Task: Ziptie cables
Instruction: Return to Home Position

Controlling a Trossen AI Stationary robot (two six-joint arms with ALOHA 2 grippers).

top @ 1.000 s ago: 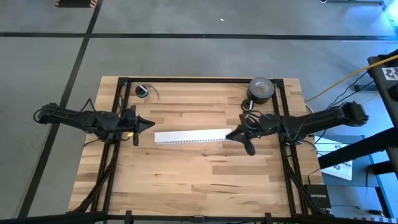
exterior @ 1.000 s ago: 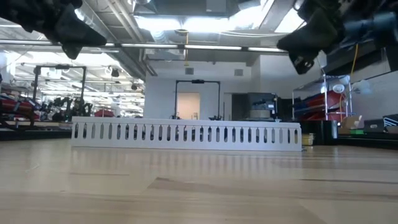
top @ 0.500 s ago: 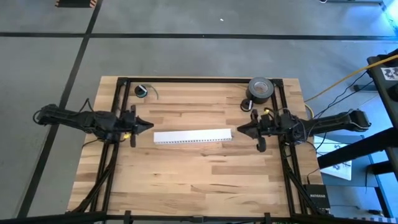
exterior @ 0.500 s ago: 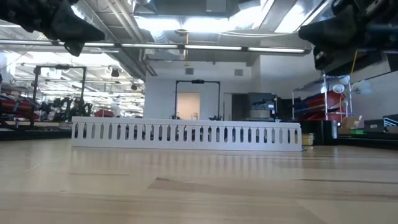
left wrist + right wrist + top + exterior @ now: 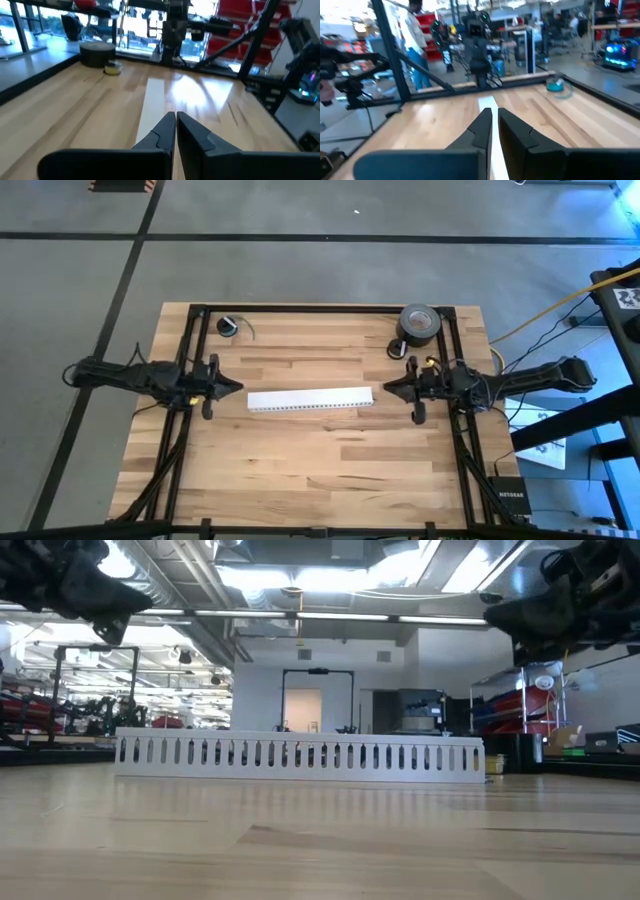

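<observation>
No zipties show in any view. My left gripper (image 5: 238, 385) hangs shut above the table, just off the left end of a long white slotted strip (image 5: 310, 399), and points level along it (image 5: 175, 119). My right gripper (image 5: 386, 388) hangs shut off the strip's right end and faces the left one (image 5: 492, 114). In the low view both grippers are well above the tabletop, left (image 5: 148, 602) and right (image 5: 487, 602). The strip lies flat on the wood, touched by neither gripper.
A roll of dark tape (image 5: 420, 323) sits at the far right corner. A small round coil with a green wire (image 5: 230, 326) lies at the far left. Black frame rails (image 5: 190, 350) run along the table's sides. A person (image 5: 417, 45) stands beyond the table.
My right gripper has drawn back from the strip's right end toward the table's right edge and levelled out. My left gripper has sunk slightly and pulled back toward the left edge. Both have stayed shut. The strip has not moved.
</observation>
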